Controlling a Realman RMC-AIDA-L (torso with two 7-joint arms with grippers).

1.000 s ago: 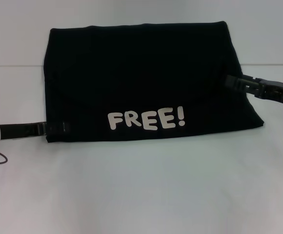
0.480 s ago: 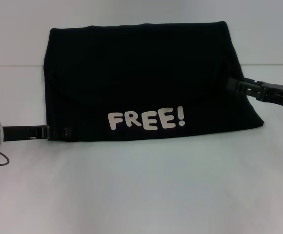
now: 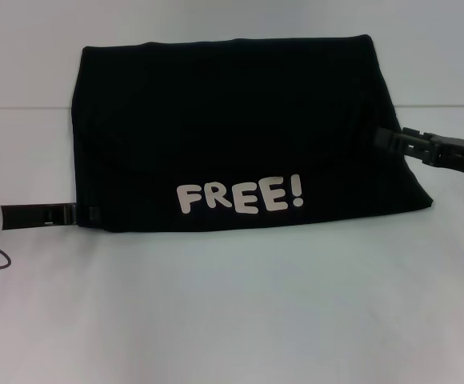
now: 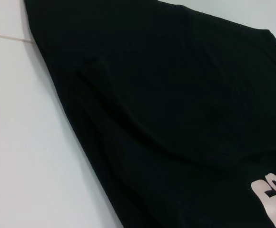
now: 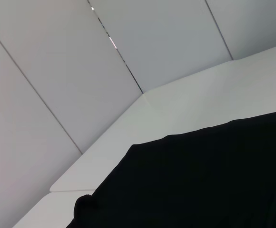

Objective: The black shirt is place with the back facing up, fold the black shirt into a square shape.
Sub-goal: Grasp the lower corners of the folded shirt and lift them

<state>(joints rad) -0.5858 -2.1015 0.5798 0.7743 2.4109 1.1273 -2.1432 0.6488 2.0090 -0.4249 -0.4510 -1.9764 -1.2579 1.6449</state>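
Since a second ago the left hand (image 3: 84, 214) has stayed at the shirt's near-left corner, and the right hand (image 3: 386, 138) has retreated slightly at the right edge. Soft matte-black fabric shirt (image 3: 240, 128), with a white "FREE!" print (image 3: 239, 197) along its near edge, lies folded into a wide rectangle mid white surface (image 3: 232, 312), long axis left-right. Left hand tip just touches the near-left corner; the right tip overlaps the right edge, farther back. Can't tell how far either is open, nor whether it holds cloth. Judgement: a side-over fold remains, and either hand is well placed to take its own edge.
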